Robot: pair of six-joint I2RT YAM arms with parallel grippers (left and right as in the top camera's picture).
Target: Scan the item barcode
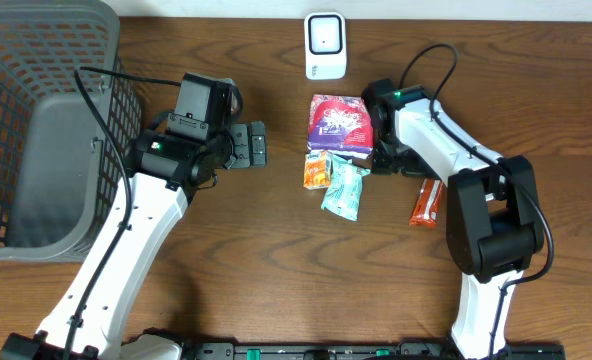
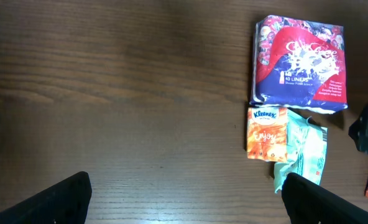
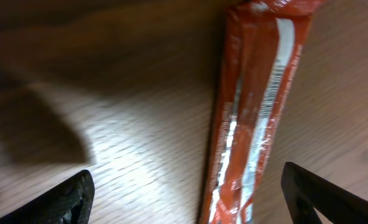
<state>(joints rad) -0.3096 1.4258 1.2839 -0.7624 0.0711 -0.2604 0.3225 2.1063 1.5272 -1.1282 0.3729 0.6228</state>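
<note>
My right gripper (image 3: 190,202) hung spread over the orange bar (image 3: 252,93), right of the scanner (image 1: 325,45), to grab it (left gripper (image 2: 184,199) spread, idle).

Between the fingers of the right gripper (image 3: 187,196), the long orange-red foil wrapper (image 3: 252,106) is blurred, its print unreadable, its near end cut by the picture edge. One fingertip (image 2: 324,199) of the left gripper (image 2: 184,202) hides a corner of the mint-green plastic pouch (image 2: 307,146).
</note>
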